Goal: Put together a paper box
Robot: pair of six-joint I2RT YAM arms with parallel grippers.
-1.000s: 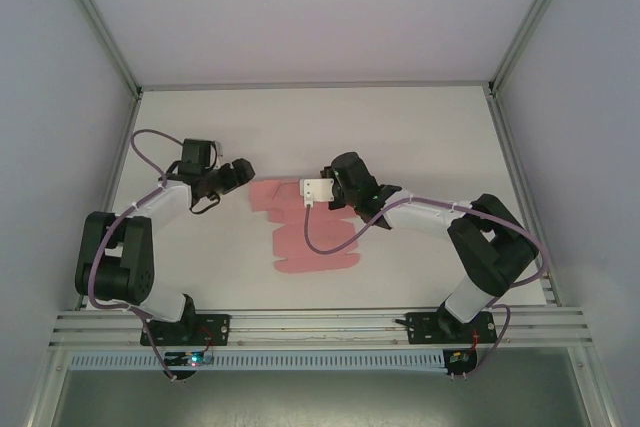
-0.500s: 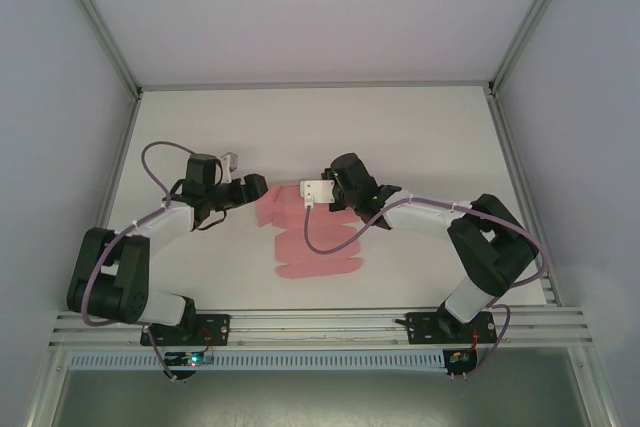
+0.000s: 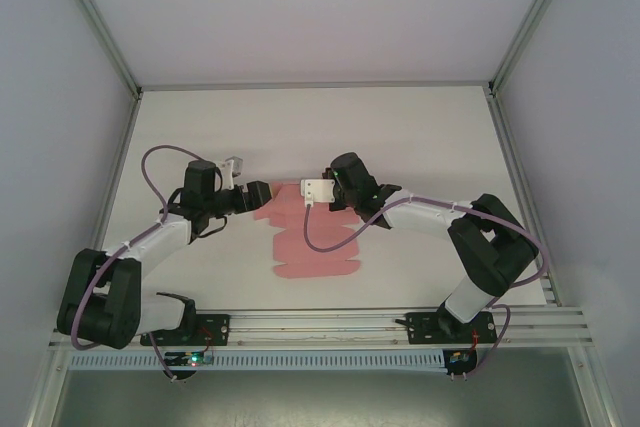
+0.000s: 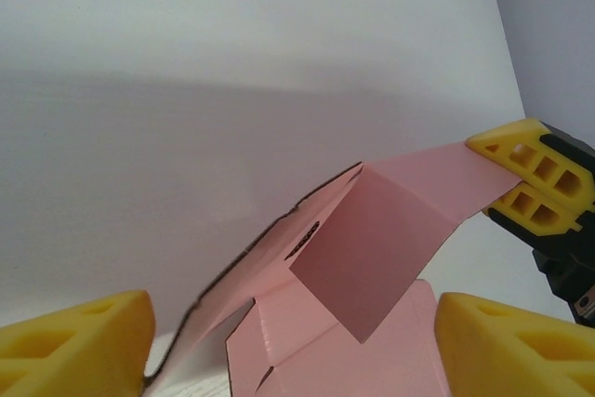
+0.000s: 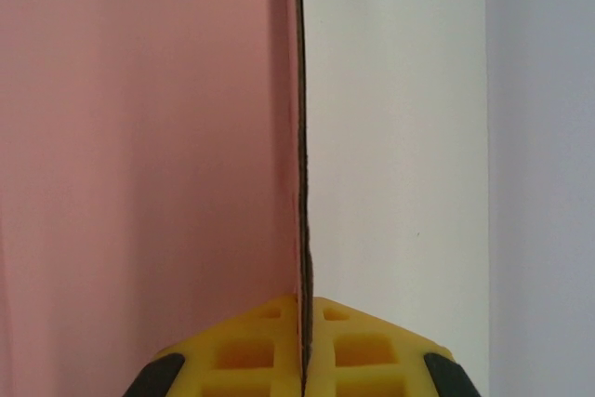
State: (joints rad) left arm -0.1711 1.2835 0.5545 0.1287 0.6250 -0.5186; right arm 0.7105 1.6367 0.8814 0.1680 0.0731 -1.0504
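A: Top external: box (image 3: 315, 242) lies between arms; right gripper (image 5: 303, 313) clamped on raised flap (image 4: 390, 230), left gripper (image 3: 258, 193) jaws apart at its left edge.
B: Risk: a left nudge yanks the flap free or creases it.

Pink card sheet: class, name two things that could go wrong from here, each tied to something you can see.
1. The right gripper pinches only the edge of a raised flap of the thin pink die-cut card sheet; a tug might tear it or slip off.
2. The open left gripper straddles a folded panel; closing might crease it wrongly.
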